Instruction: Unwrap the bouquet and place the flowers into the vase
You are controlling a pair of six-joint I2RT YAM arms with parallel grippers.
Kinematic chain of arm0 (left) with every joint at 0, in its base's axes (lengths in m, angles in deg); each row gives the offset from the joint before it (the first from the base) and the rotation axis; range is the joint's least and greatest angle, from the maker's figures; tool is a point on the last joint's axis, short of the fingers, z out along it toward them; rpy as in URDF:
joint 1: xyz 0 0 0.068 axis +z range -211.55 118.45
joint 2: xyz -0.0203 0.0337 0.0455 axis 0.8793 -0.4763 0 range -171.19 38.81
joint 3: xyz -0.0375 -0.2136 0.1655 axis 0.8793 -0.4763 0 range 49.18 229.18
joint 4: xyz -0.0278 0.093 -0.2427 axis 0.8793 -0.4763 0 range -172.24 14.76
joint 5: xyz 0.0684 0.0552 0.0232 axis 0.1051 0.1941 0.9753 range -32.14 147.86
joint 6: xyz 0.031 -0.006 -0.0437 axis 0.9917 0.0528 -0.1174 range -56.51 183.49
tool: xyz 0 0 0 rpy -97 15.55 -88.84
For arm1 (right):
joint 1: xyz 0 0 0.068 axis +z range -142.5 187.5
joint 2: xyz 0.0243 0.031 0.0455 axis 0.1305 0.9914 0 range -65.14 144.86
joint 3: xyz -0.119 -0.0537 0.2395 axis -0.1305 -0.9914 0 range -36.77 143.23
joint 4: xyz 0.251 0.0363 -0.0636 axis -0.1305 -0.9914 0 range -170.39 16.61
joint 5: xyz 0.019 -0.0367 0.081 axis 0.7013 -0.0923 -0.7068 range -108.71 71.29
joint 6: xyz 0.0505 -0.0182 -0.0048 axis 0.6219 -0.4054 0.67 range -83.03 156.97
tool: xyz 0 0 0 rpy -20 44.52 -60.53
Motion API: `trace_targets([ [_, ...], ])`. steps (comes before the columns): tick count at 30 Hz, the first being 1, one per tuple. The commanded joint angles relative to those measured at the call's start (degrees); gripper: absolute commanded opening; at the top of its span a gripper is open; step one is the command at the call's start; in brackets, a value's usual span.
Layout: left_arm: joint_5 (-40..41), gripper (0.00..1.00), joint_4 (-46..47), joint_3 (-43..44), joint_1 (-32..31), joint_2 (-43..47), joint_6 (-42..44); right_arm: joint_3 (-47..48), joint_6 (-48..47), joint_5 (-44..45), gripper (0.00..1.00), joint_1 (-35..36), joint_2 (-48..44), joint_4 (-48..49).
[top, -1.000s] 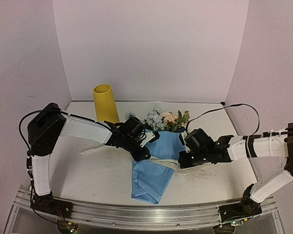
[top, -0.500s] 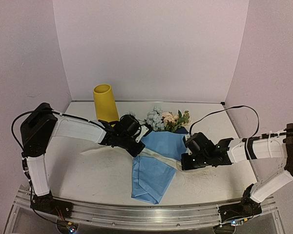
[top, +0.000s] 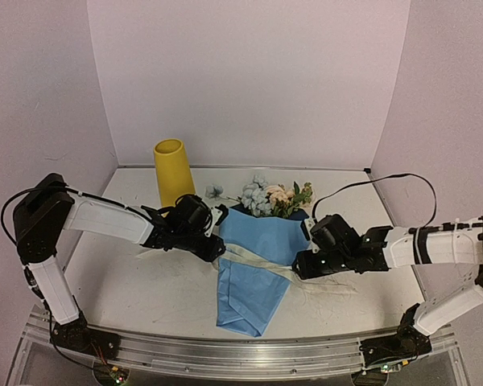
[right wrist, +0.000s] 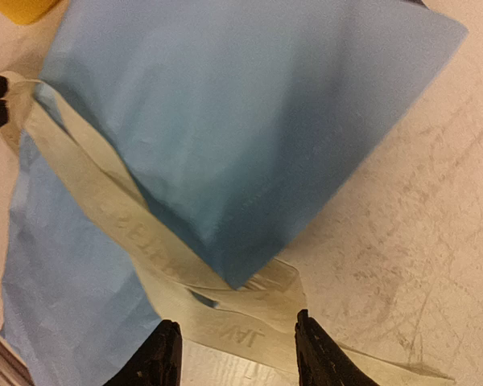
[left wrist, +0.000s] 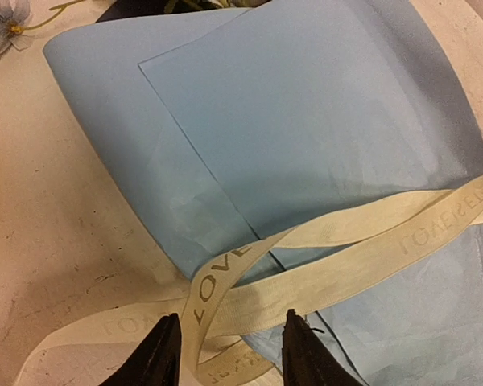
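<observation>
A yellow vase stands upright at the back of a scuffed white table. Just right of the vase, the bouquet lies flat and loosened. Its flowers, pale blue and peach with green leaves, rest about level with the vase's foot, with none inside the vase. A single pale blue bloom lies apart from the bunch, between it and the vase. Light blue paper spreads forward from the flowers, right of the vase and nearer the arms, reaching close to the table's front edge. A sliver of navy sheet shows at the paper's side away from the vase. A cream ribbon with printed letters crosses the paper, loose, its ends trailing onto the table on both sides.

The left gripper sits low in front of the vase, at the paper's edge closest to it. Its fingers are parted, released, with the ribbon lying slack between them. The right gripper sits low on the paper's side away from the vase. It is also released, fingers apart over a ribbon end.
</observation>
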Motion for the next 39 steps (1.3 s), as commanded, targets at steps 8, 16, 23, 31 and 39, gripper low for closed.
trace_targets([
  [8, -6.3, 0.48, 0.1, 7.7, 0.0, 0.6, 10.3, 16.0, -14.8, -7.7, 0.42, 2.3, 7.9, 0.7],
  [16, -9.3, 0.46, -0.5, 10.8, 3.2, -2.4, 9.3, 22.6, -17.8, -7.0, 0.35, 4.4, 17.2, 0.5],
  [23, -9.5, 0.46, -0.5, 8.9, 4.8, 0.0, 8.3, 24.9, -20.0, -3.8, 0.38, 5.3, 21.3, -0.6],
  [31, -8.8, 0.46, -0.5, 6.9, 5.3, 3.3, 8.0, 27.9, -21.4, -1.9, 0.35, 5.8, 25.7, -2.3],
  [39, -7.4, 0.46, -0.6, 5.6, 5.5, 4.4, 8.0, 29.9, -21.9, -0.8, 0.34, 5.9, 28.8, -3.1],
])
